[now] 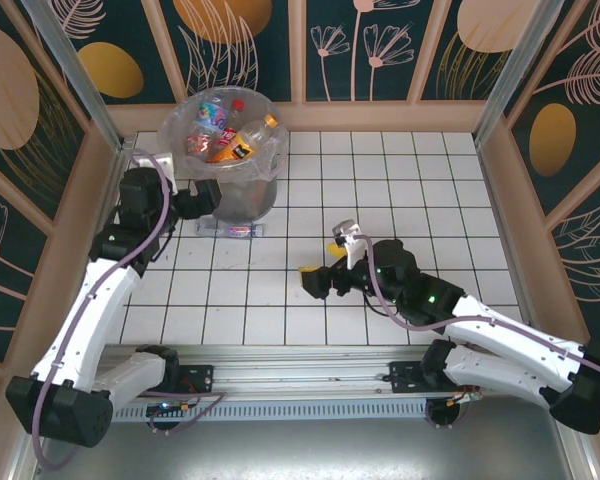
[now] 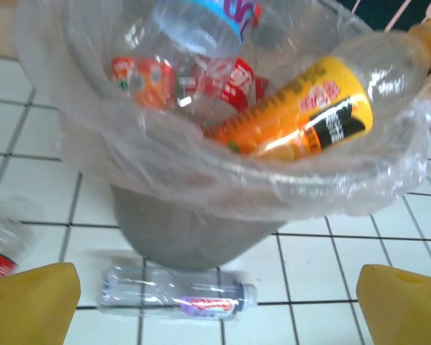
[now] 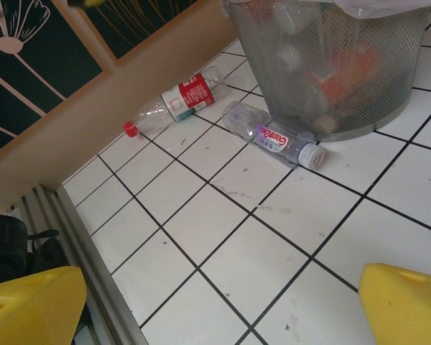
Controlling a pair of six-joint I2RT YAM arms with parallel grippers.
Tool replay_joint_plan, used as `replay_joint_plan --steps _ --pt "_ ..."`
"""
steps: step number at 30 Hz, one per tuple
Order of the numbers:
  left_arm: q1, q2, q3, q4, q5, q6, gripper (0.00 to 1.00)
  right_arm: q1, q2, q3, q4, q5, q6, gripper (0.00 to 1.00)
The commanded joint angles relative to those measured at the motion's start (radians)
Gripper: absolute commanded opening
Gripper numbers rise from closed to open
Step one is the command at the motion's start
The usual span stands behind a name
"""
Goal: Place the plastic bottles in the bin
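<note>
From above, you had open tiles (image 1: 400,190) at three o'clock of the bin (image 1: 242,195). A clear bottle (image 1: 230,229) lay just beside its base at six, and a red-labelled bottle (image 3: 179,100) lay beside the wall (image 3: 93,122) near eight.

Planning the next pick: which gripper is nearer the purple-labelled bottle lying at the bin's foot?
Left. The left gripper hangs well above that bottle beside the bin; the right gripper sits farther off, to the bottle's right.

Lab test booth: white-tiled table (image 1: 430,200), leaf-patterned wall panels (image 1: 380,50), aluminium rail (image 1: 300,365)
</note>
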State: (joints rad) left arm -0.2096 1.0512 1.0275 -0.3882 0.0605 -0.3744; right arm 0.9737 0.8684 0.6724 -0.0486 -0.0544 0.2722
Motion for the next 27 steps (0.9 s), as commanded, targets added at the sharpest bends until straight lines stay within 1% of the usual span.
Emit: replay_joint_plan --steps 1,5,7,10,18,23,27 --pt "0.002 -0.003 -0.111 0.098 0.029 -0.131 0.98 -0.007 0.012 -0.004 0.044 -0.024 0.023 0.98" --pt "0.001 0.019 -0.206 0.116 -0.074 -0.233 0.98 -0.007 0.014 -0.009 0.044 -0.022 0.028 0.98" --pt "0.001 0.053 -0.227 0.135 -0.084 -0.260 0.98 -0.008 0.014 -0.012 0.043 -0.021 0.027 0.98" --pt "0.003 0.139 -0.231 0.133 -0.137 -0.321 0.99 -0.007 0.014 -0.010 0.037 -0.016 0.026 0.98" --pt "0.008 0.332 -0.223 0.217 -0.169 -0.463 0.99 -0.007 -0.006 -0.026 0.034 -0.001 0.041 0.98" --pt "0.013 0.380 -0.275 0.324 -0.151 -0.614 0.98 -0.007 -0.022 -0.030 0.026 0.011 0.044 0.98" --pt "0.018 0.421 -0.290 0.386 -0.144 -0.703 0.99 -0.007 -0.025 -0.027 0.017 0.019 0.042 0.98"
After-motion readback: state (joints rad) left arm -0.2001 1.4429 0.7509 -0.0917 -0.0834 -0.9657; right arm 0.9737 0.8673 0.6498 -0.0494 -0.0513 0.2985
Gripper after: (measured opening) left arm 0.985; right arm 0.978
